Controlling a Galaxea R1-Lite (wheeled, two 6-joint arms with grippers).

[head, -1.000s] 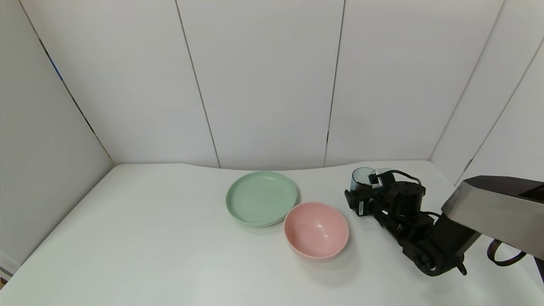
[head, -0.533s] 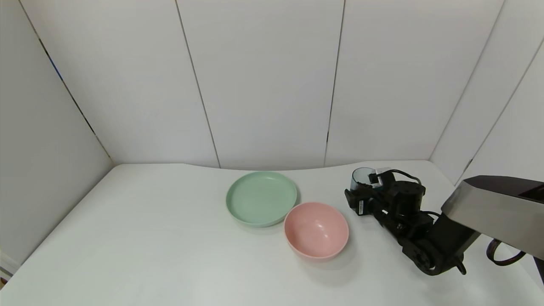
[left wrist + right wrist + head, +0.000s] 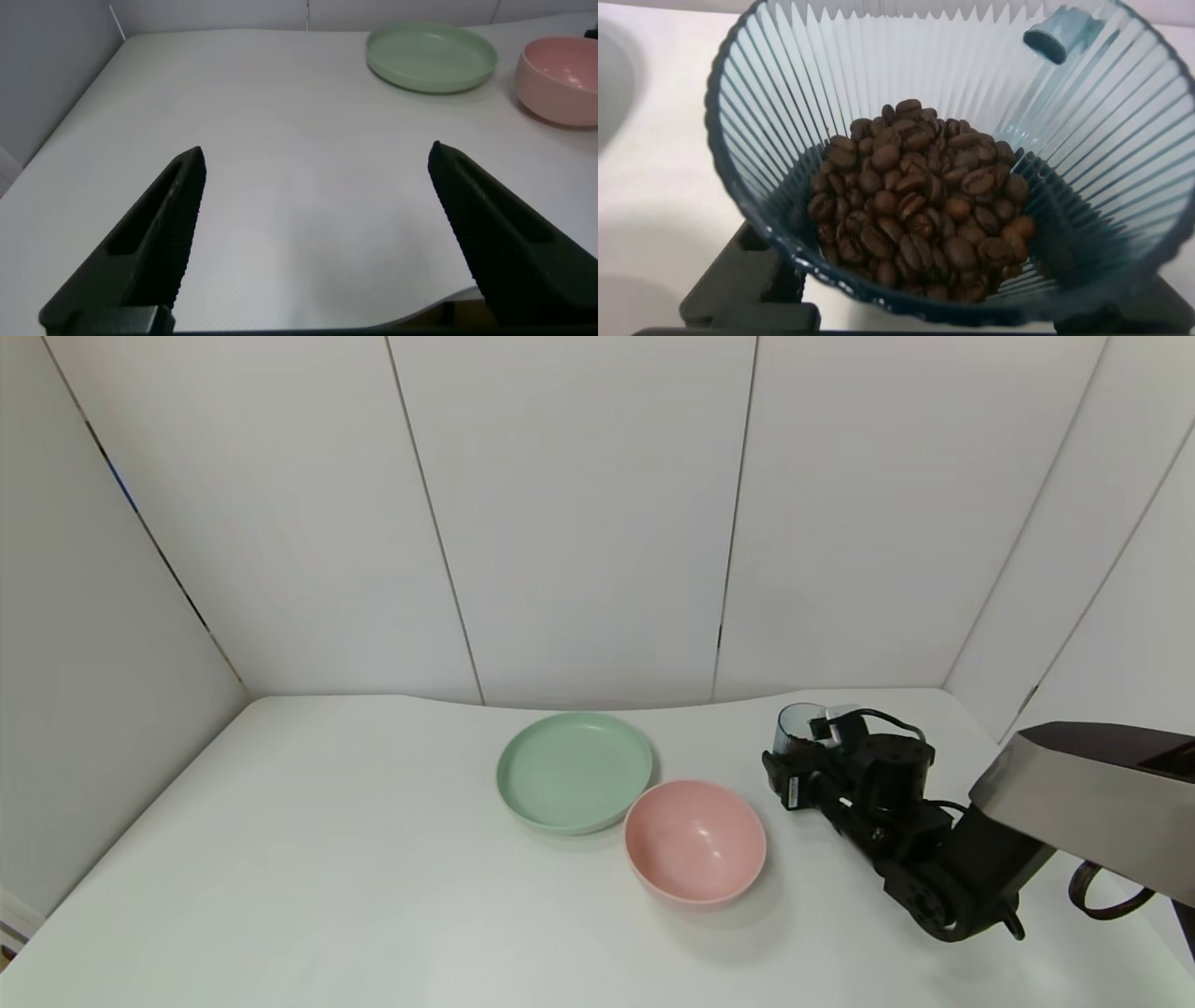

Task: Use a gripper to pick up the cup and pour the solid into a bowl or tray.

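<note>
The right gripper [image 3: 799, 767] grips the ribbed translucent blue-grey plastic cup [image 3: 952, 154] between its fingers [image 3: 747, 280], dark brown bean-like solid [image 3: 920, 219] heaped inside, while the left gripper [image 3: 313, 233] fingers stand wide.

White table with three pieces of plastic tableware

The white table [image 3: 355, 859] carries a flat pale green plate [image 3: 574, 770] near its middle, toward the back wall. A round pink bowl [image 3: 695, 840] sits just beside the plate, nearer the robot and to its right; both are bare inside. Farther right, near the back edge, stands a ribbed blue-grey cup [image 3: 794, 729] with dark brown beans [image 3: 920, 219] heaped in its bottom. The table's left half holds nothing else in the head view.
</note>
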